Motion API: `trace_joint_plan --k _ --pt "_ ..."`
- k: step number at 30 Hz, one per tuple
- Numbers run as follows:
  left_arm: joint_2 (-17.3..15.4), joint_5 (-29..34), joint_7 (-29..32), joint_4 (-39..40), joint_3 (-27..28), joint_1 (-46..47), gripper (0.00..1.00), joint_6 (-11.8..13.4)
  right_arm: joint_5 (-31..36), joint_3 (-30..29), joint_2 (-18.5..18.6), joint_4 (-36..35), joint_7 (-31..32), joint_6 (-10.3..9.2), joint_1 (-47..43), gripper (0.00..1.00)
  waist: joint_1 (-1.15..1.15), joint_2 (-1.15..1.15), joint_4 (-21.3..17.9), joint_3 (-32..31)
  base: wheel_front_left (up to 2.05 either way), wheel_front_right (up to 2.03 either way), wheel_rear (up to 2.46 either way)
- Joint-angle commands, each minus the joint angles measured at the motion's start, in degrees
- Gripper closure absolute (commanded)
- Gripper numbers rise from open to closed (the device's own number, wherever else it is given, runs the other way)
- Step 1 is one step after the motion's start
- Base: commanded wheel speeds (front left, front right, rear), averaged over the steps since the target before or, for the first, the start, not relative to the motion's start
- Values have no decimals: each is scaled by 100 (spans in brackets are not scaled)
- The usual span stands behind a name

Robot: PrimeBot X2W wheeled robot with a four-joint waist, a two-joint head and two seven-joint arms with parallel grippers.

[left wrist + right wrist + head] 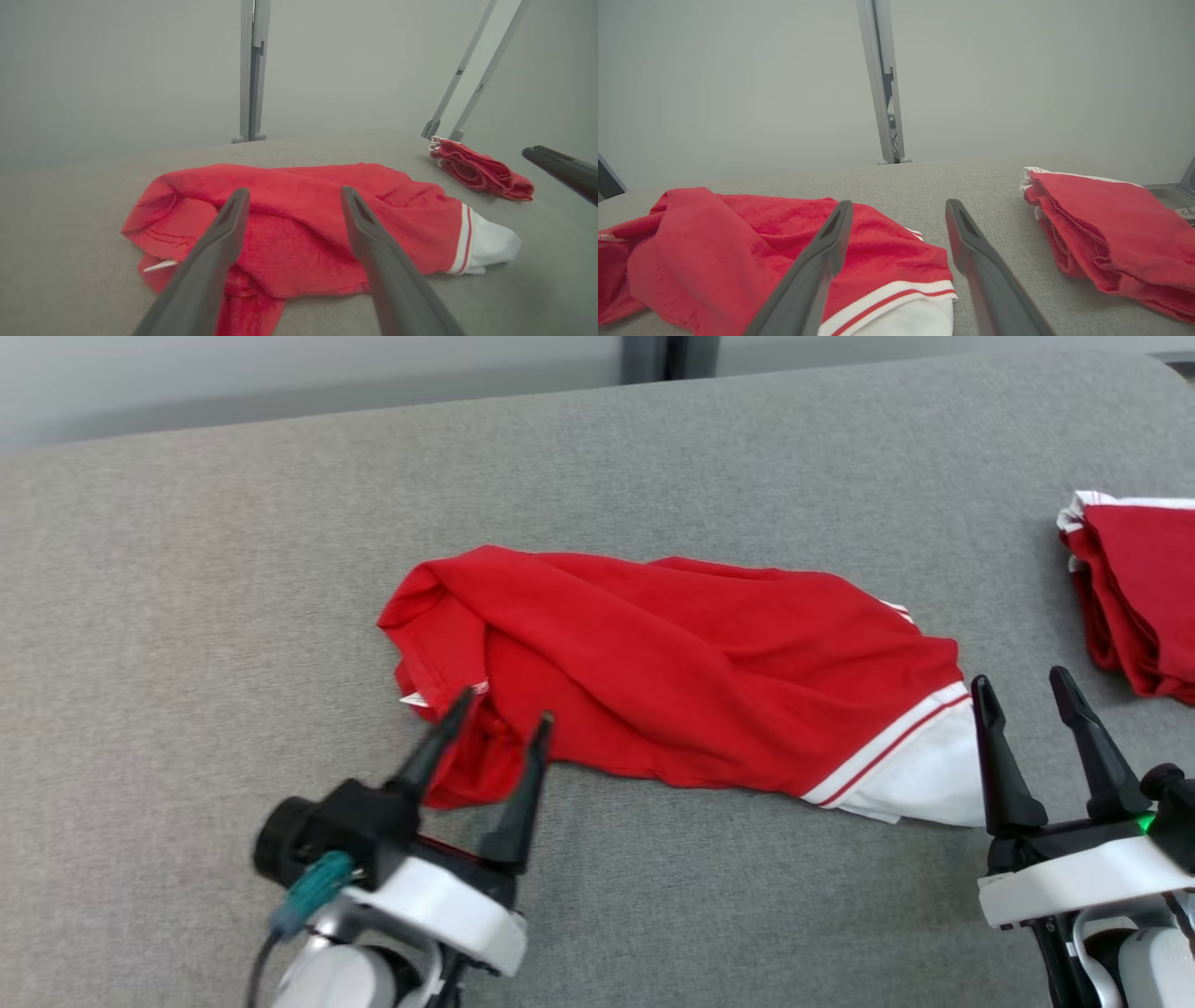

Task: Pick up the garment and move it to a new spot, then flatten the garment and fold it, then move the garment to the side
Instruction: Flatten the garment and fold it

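Observation:
A crumpled red garment (pixel 681 672) with a white, red-striped hem lies in a loose heap in the middle of the grey padded table (pixel 233 569). My left gripper (pixel 502 709) hovers open at the garment's near left end, its fingers over the red cloth and nothing between them. In the left wrist view the garment (pixel 299 219) spreads just beyond those open fingers. My right gripper (pixel 1025 683) stands open just right of the white hem. The right wrist view shows the hem (pixel 896 303) below and between the spread fingers.
A second red garment (pixel 1139 597), folded, lies at the table's right edge, and it appears as a folded pile (pixel 1111 233) in the right wrist view. Grey metal posts (pixel 252 70) rise behind the table's far edge. Bare grey padding surrounds the heap.

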State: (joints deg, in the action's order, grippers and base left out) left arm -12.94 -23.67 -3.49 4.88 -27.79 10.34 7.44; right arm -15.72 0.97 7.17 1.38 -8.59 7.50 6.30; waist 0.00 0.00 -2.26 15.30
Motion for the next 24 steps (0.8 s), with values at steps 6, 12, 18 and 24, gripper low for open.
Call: trace_joint_plan --k 6,12,18,24 --pt "199 -357 366 -785 -195 302 0 -299 -78 79 -35 112 -115 -2 125 0 0 0 -259 225 0 0 0" --pt "67 -639 320 -1592 166 539 0 -372 -124 76 -35 220 -198 -2 167 0 0 0 -346 365 0 0 0" --pt "-23 -729 274 -1969 325 705 0 -395 -161 38 -22 266 -254 -2 212 0 0 0 -346 433 0 0 0" --pt "-8 -787 410 -2091 113 825 100 -665 -208 64 -24 307 -278 -2 249 0 0 0 -333 470 0 0 0"
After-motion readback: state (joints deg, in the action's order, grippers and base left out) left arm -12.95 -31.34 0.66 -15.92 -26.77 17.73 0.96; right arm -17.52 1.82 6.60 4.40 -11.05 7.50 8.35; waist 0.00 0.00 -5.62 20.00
